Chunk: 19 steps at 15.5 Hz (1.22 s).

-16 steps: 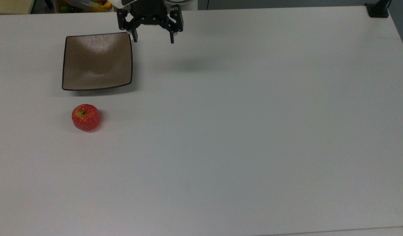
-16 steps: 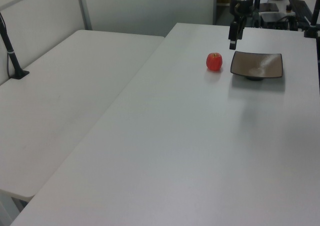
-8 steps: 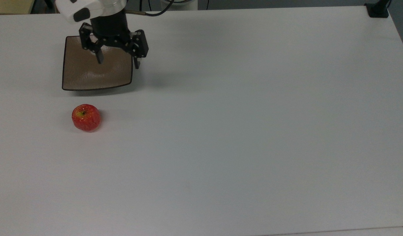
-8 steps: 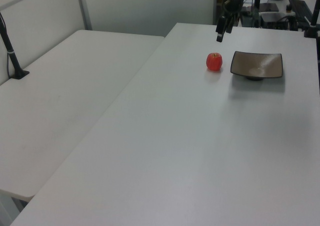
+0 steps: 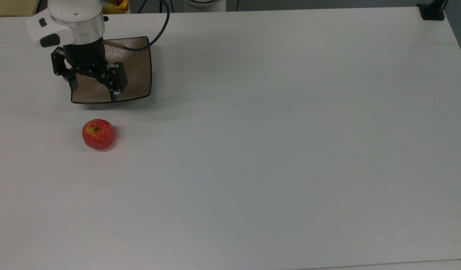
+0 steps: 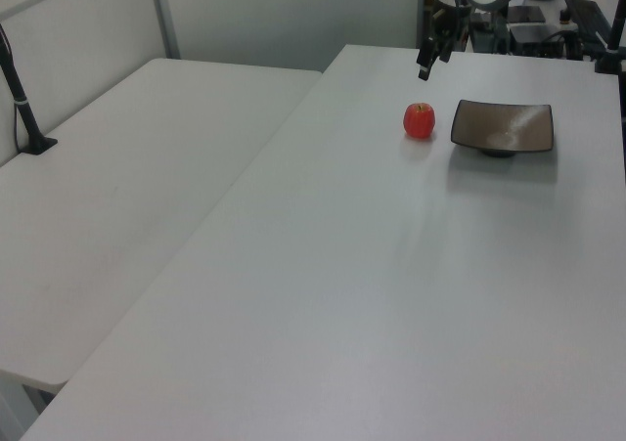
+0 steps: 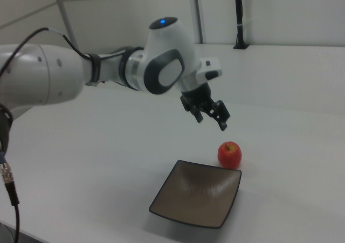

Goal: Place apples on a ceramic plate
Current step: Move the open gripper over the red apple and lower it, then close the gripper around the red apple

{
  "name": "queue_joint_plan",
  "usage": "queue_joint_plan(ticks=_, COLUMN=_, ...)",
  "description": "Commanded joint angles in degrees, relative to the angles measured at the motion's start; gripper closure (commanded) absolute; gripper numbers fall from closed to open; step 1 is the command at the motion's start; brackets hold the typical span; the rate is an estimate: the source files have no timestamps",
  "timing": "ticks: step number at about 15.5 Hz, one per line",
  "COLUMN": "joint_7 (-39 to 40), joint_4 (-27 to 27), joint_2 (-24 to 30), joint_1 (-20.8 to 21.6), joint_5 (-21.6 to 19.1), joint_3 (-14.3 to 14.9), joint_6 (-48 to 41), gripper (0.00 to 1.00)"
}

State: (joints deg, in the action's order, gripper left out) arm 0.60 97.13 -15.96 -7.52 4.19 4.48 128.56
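Claw (image 5: 92, 91) wide open, empty, up in air — fingers point down at a slant. In top view it hangs over plate's (image 5: 138, 71) near-left part. White arm (image 7: 108, 73) stretches out level in right view, wrist bent down. Apple (image 5: 98, 134) sits on white bench (image 5: 271, 150), just beside plate — not on it. Plate bare.

White table (image 5: 275, 150), perhaps yellow clutter (image 5: 116, 5) behind.
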Motion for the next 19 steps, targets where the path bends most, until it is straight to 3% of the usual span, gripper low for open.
queue_joint_plan(ticks=1, joint_7=-0.4, joint_4=-1.3, joint_2=-4.7, joint_1=-0.6, joint_5=2.6, joint_3=1.0, joint_6=3.9, gripper=0.00)
queue_joint_plan(ticks=4, joint_7=-0.4, joint_4=-1.4, joint_2=-7.1, joint_1=-0.8, joint_5=4.2, joint_3=1.4, joint_6=5.6, gripper=0.00)
queue_joint_plan(ticks=15, joint_7=-1.2, joint_4=-2.2, joint_2=-10.1, joint_1=-0.7, joint_5=4.2, joint_3=1.5, joint_6=6.5, gripper=0.00)
queue_joint_plan(ticks=19, joint_7=-2.7, joint_4=-4.8, joint_2=-11.9, joint_1=-0.7, joint_5=4.2, joint_3=1.4, joint_6=6.4, gripper=0.00)
